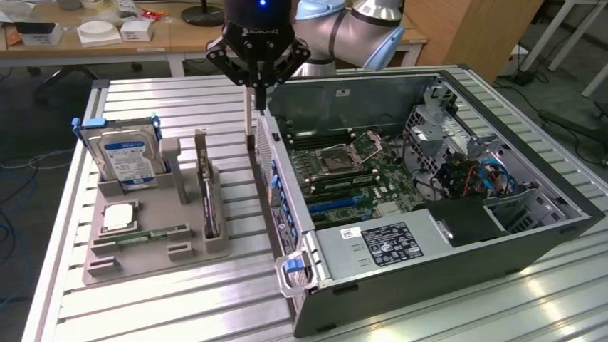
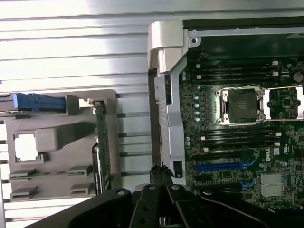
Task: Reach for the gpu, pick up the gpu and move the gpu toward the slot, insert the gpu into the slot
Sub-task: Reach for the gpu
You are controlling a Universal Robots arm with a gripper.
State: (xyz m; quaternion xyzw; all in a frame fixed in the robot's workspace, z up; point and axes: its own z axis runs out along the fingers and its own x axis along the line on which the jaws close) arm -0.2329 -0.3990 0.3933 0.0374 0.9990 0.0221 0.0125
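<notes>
The gpu (image 1: 208, 196) is a thin green card standing on edge in a grey tray (image 1: 152, 249), its silver bracket at the far end. From the wrist it appears edge-on as the gpu (image 2: 100, 142). My gripper (image 1: 258, 103) hangs above the table, between the tray and the open computer case, fingers shut with nothing in them. It is well above the card and to its right. Its fingertips meet in the wrist view, gripper (image 2: 160, 172). The slot (image 1: 332, 204) is a long blue connector on the motherboard; in the wrist view the slot (image 2: 221, 167) lies unobstructed.
A hard drive (image 1: 128, 153) with a blue label stands upright at the tray's far end, and a green memory stick (image 1: 147, 234) lies near its front. The open computer case (image 1: 428, 235) has raised walls, a processor socket (image 2: 240, 107) and a power supply (image 1: 389, 242).
</notes>
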